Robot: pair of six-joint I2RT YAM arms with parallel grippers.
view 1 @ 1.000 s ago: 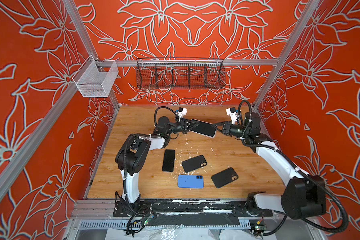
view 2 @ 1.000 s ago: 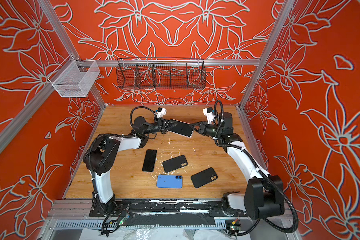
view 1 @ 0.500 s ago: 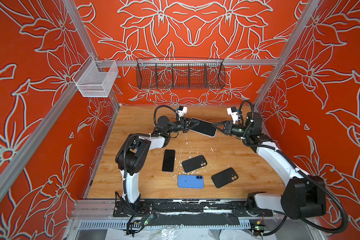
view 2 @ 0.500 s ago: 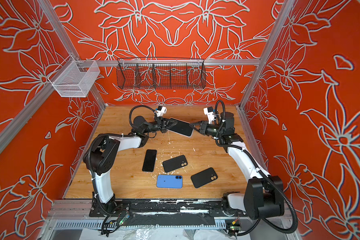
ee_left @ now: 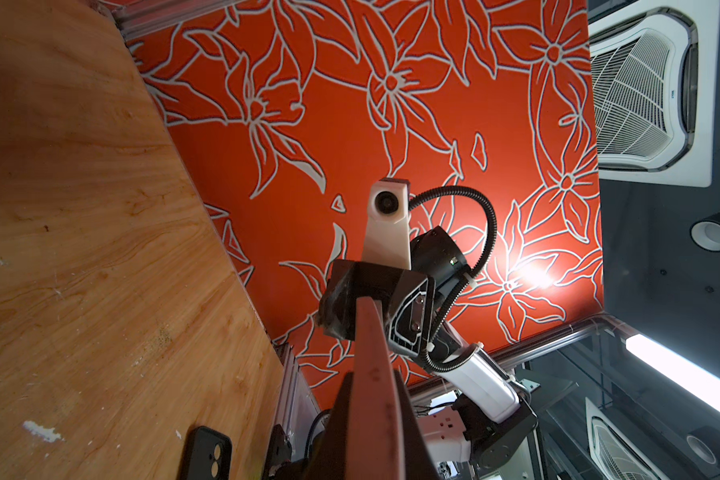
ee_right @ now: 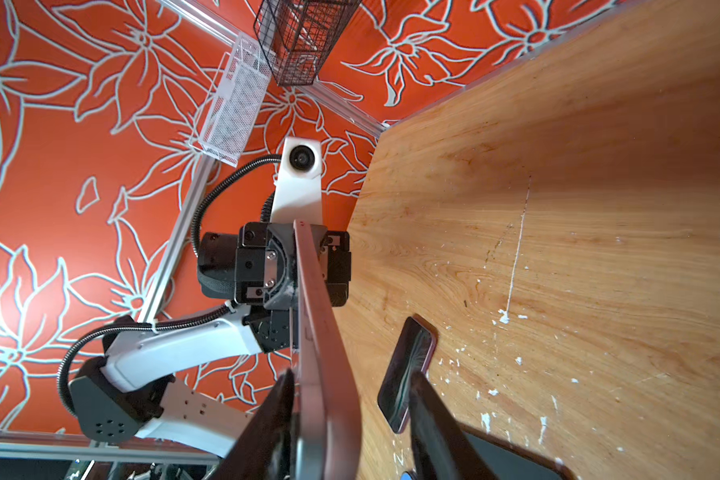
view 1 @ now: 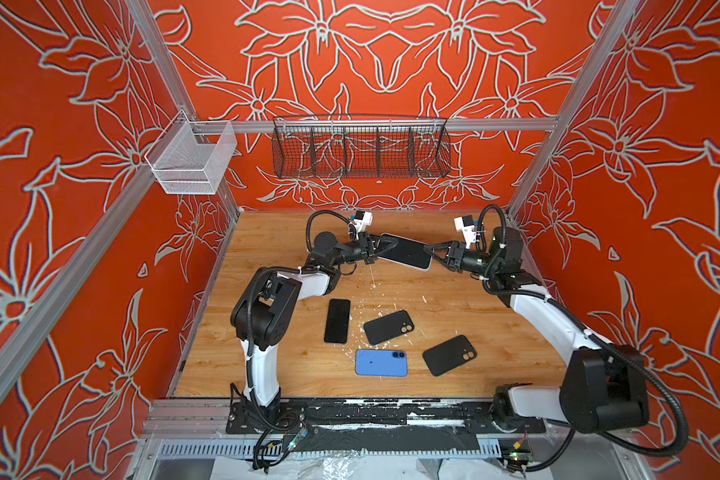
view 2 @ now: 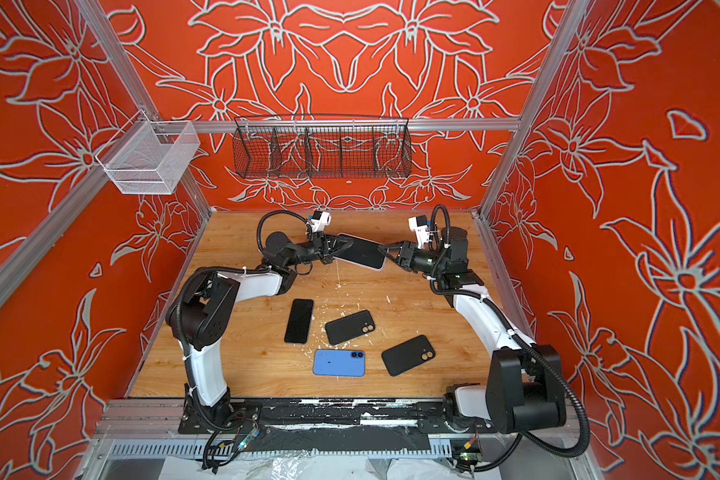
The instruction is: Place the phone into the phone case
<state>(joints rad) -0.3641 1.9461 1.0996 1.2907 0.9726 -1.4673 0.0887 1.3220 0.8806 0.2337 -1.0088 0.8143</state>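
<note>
Field notes, remote desk. The wooden table (view 1: 474, 299) took up the cell floor. Toward its front lay four flat items, well apart from the work: a black handset (view 1: 336, 321) screen up, a blue handset (view 1: 381, 363) back up, a middle black case (view 1: 388, 327) and a right-hand black case (view 1: 449, 355) (I could not tell from here whether these two were empty shells). At the back, lifted off the wood, the phone (view 1: 406, 252) hung tilted between both tools, dark face up with a pale rim. The left gripper (view 1: 391, 245) was clenched on one end and, as I judged it, carried the whole weight. The right gripper (view 1: 430, 251) sat around the other end with its jaws apart. In the right wrist view one finger (ee_right: 431, 419) stood clear of the phone's edge, while the other was close against it, contact uncertain. I read this as a mid-air regrasp, with insertion not begun. The next move called for the right tool to back off or take a fresh hold, then for the phone to go down square over an empty case, camera end matched to the cutout, corners pressed in.
</note>
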